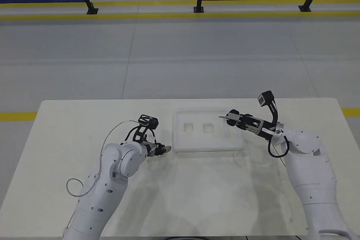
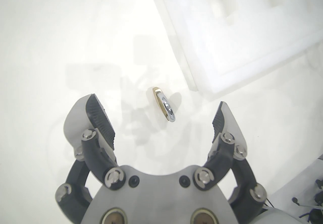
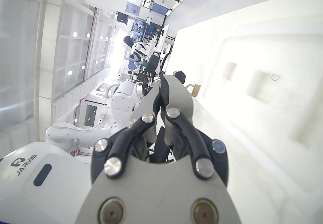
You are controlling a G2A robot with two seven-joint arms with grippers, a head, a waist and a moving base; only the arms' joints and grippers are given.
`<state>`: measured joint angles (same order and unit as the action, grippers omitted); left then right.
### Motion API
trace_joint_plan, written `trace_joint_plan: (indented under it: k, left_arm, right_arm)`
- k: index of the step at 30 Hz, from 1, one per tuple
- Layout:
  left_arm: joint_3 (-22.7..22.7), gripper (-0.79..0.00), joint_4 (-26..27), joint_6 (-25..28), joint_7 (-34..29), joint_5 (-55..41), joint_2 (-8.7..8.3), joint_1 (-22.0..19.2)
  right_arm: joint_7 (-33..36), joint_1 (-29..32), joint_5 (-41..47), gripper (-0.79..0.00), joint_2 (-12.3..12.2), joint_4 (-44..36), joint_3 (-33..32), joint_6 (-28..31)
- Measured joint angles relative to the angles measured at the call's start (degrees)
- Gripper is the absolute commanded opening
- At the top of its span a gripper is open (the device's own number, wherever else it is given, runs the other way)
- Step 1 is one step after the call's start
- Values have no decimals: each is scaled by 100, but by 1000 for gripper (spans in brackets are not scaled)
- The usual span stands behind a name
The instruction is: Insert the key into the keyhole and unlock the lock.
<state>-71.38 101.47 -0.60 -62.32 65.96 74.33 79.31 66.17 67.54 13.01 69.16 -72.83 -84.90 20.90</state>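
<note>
The lock [image 2: 165,107], a small brass padlock with a chrome shackle, sits on the white table [image 1: 78,132] just off the near left corner of the white foam tray [image 2: 227,46], close to it but not touching. The left gripper [image 2: 157,102] hangs right over it with its fingers spread wide. From that wrist the lock shows edge-on in the gap between the two ribbed pads [image 2: 101,119], a little ahead of them, and neither pad touches it. From above, the same gripper [image 1: 162,148] is hard by the tray's left edge. Across the table, the right gripper [image 3: 161,83] is held up in the air above the tray's far right part [image 1: 227,116], well apart from the lock, with its fingers pressed tight together. I can't make out whether anything is pinched between them. Past its fingertips the lock [image 3: 195,88] shows small beside the tray's far end. The tray has two square recesses, and a small metal ring [image 3: 275,77] lies in the one nearer the right arm.
</note>
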Motion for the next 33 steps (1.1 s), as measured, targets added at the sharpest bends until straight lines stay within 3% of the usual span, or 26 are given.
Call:
trace_joint_plan:
  k: [13,18,20,27,33]
  left_arm:
    - [195,-425,-131,-81,-209,103,-13,-125]
    - [231,-468,-177,-72,-223,124,-22,-124]
    - [236,-526,-201,-70,-214,134,-27,-129]
    - [243,-523,-199,-99,-206,145,-40,-154]
    - [247,-588,-198,-96,-212,164,-54,-151]
  right_arm:
    - [0,0,0,-785,0,0,0,0]
    - [0,0,0,-785,0,0,0,0]
    - [0,0,0,-785,0,0,0,0]
    - [0,0,0,-785,0,0,0,0]
    - [0,0,0,-785,0,0,0,0]
